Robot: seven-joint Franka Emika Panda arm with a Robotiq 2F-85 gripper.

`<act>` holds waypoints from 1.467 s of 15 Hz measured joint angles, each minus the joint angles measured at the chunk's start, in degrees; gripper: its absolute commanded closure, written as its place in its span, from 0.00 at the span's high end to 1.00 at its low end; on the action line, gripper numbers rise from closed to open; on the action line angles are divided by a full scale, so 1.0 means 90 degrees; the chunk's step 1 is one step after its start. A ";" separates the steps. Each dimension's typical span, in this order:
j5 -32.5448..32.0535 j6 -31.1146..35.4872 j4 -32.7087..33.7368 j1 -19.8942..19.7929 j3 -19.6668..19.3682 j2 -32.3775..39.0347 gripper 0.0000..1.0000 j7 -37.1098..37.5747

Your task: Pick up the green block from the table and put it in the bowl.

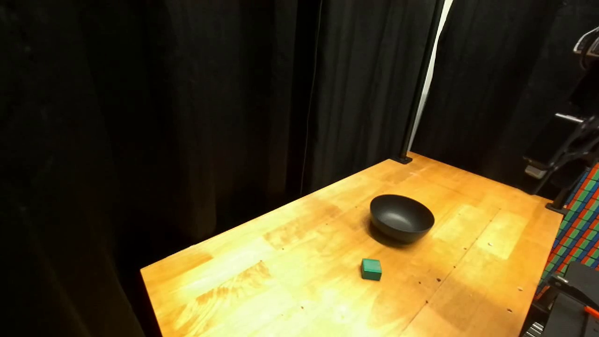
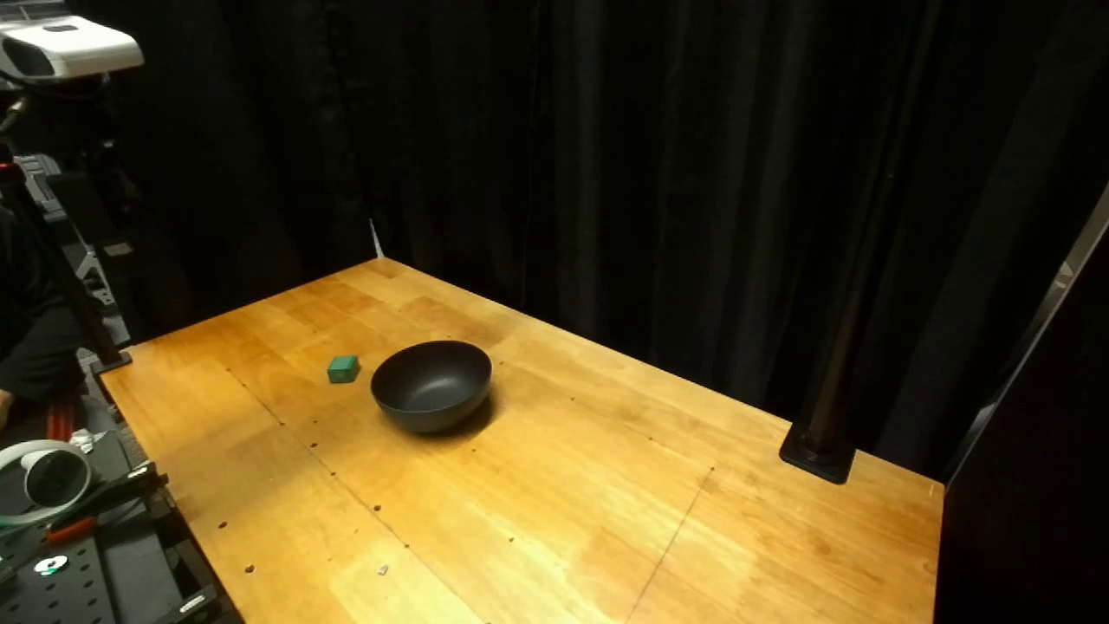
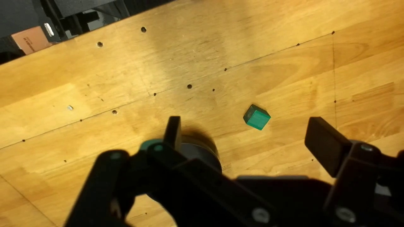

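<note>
The green block (image 1: 371, 269) is a small cube on the light wooden table (image 1: 262, 299), and it also shows in an exterior view (image 2: 343, 369). The round black bowl (image 1: 401, 219) stands upright beside it, a short gap apart, and also shows in an exterior view (image 2: 431, 386). I see nothing in the bowl. In the wrist view, my gripper (image 3: 246, 134) is open with its fingers wide apart and nothing between them. The green block (image 3: 258, 118) lies on the table beyond the fingertips, between them in the picture. The bowl (image 3: 202, 156) is mostly hidden behind the left-hand finger.
Black curtains (image 1: 234, 117) hang behind the table. A black post with a base plate (image 2: 817, 451) stands at a table edge. Dark equipment (image 2: 104, 537) lies alongside one table edge. A dark mechanism, perhaps part of the arm, shows at the right edge in an exterior view (image 1: 557, 140).
</note>
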 measured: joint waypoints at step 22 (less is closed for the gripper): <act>-0.6171 0.5324 0.1404 -0.2933 0.2444 0.6004 1.00 0.5341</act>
